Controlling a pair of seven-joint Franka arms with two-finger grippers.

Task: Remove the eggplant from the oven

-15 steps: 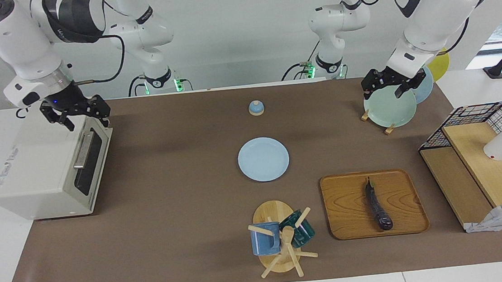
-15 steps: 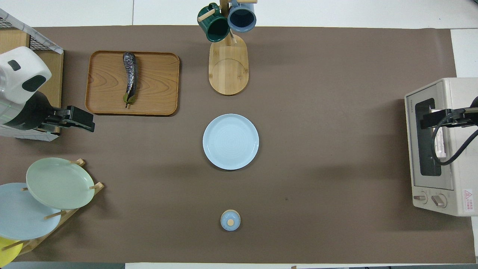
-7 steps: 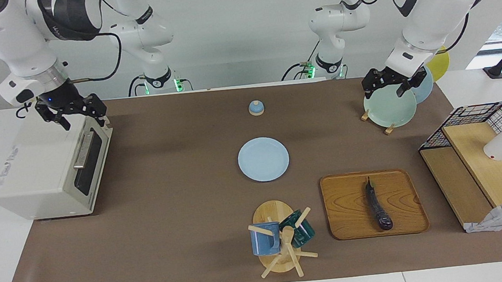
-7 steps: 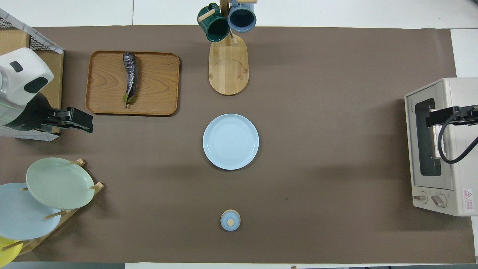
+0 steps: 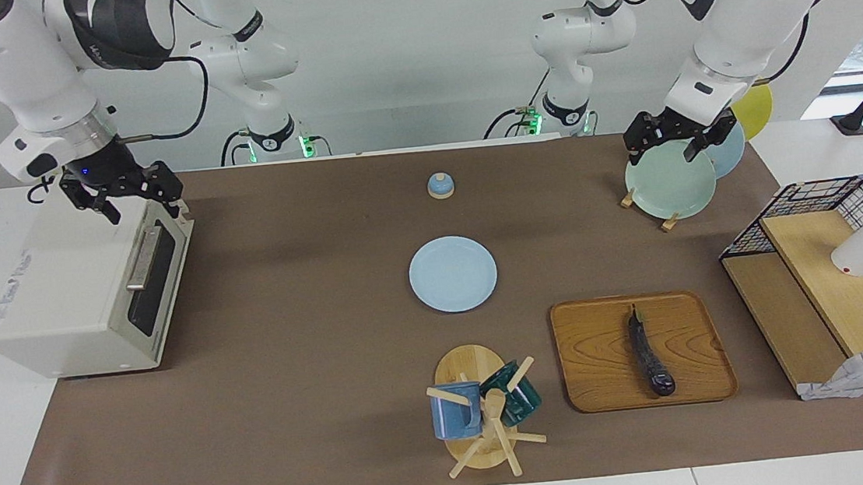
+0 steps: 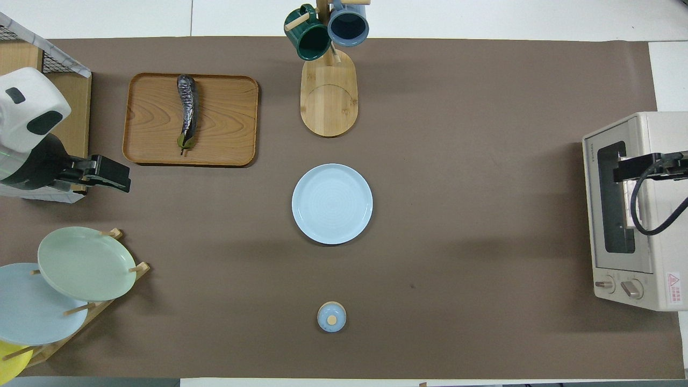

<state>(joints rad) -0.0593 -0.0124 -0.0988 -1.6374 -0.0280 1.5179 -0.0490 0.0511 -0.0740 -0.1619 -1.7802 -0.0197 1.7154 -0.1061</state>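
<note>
The dark purple eggplant (image 5: 649, 352) lies crosswise on a wooden tray (image 5: 605, 352) toward the left arm's end of the table; the overhead view also shows the eggplant (image 6: 186, 110) on the tray (image 6: 226, 118). The off-white oven (image 5: 68, 282) stands at the right arm's end with its dark glass door closed, and it also shows in the overhead view (image 6: 669, 252). My right gripper (image 5: 137, 199) hangs open and empty over the oven's top front edge (image 6: 645, 166). My left gripper (image 5: 665, 148) hangs open and empty over the plate rack (image 6: 110, 174).
A light blue plate (image 5: 453, 273) lies mid-table. A small blue lidded pot (image 5: 440, 185) sits nearer the robots. A mug tree (image 5: 481, 410) holds two mugs beside the tray. A rack of plates (image 5: 669, 186) and a wire-and-wood shelf (image 5: 833, 278) stand at the left arm's end.
The right gripper has risen a little above the oven and then stayed still. The left gripper has risen slightly over the plate rack. The eggplant and the oven door have not moved.
</note>
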